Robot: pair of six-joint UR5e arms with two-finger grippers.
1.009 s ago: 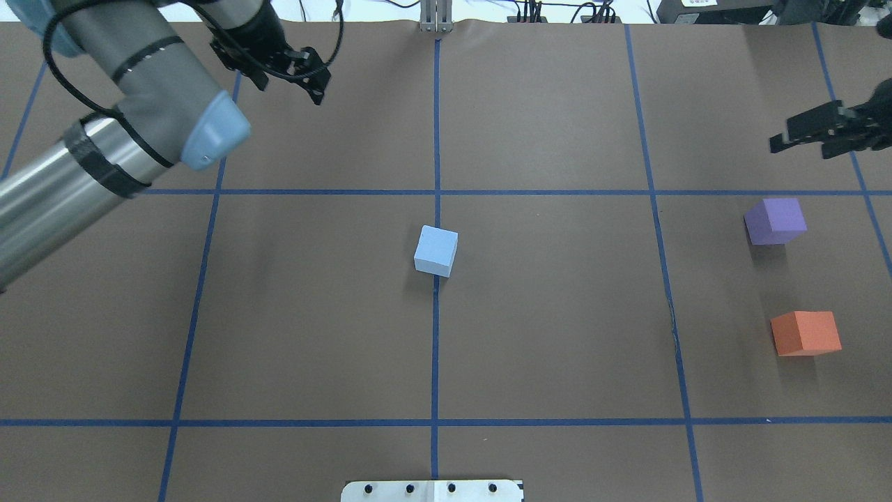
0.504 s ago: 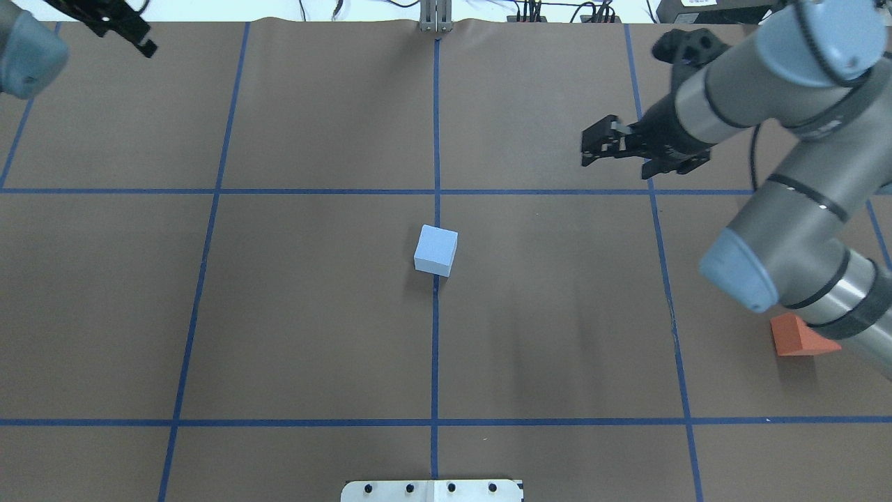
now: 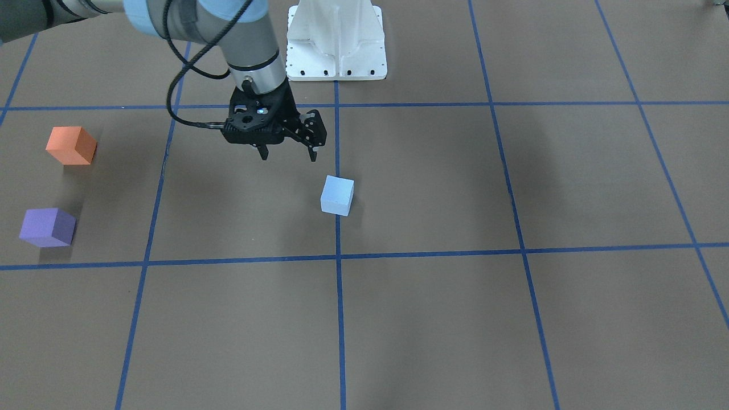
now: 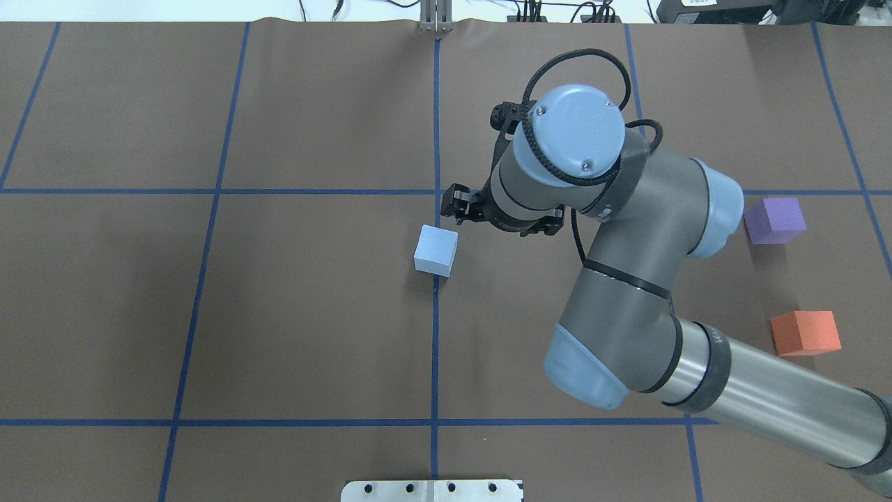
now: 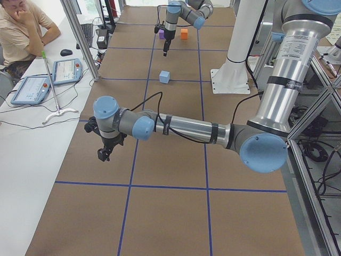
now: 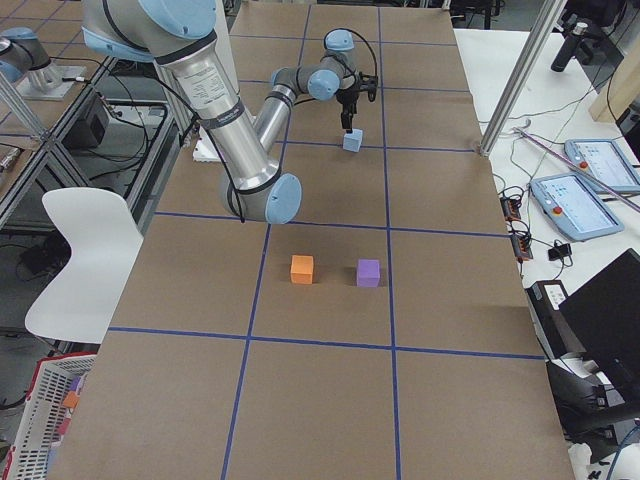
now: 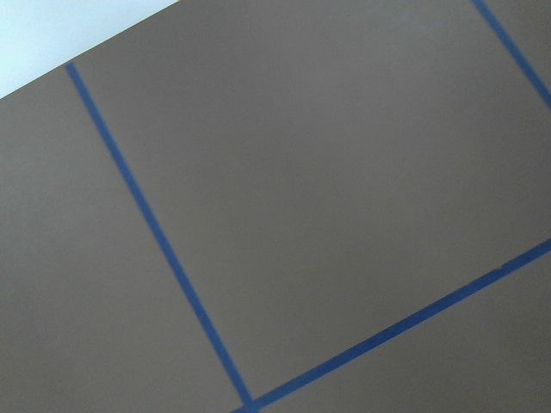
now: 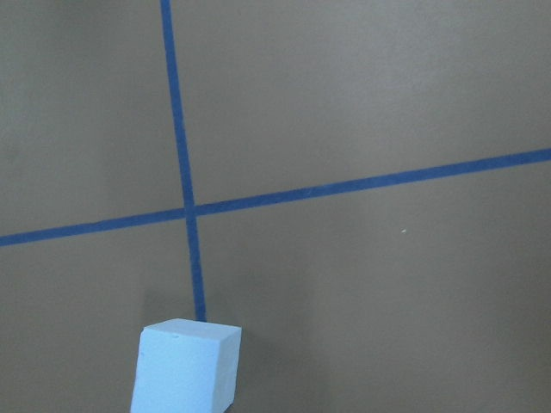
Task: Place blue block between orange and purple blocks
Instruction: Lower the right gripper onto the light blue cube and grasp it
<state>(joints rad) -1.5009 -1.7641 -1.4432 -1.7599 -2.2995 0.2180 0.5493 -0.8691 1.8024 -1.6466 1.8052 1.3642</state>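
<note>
Brown table [image 3: 512, 319]; right gripper [image 3: 287, 155] spread, empty

- The blue block [image 4: 436, 251] sits on the table [image 4: 313, 314] at its middle, on the centre grid line [image 4: 435, 348].
- The purple block [image 4: 775, 220] and the orange block [image 4: 805, 333] lie well off to the robot's right, apart from each other, the purple farther from the robot.
- The right gripper [image 3: 287, 155] hangs above the table just to the robot's right of the blue block, clear of it.
- The left gripper [image 5: 104, 154] hangs over the table's left end, well apart from all three blocks.
</note>
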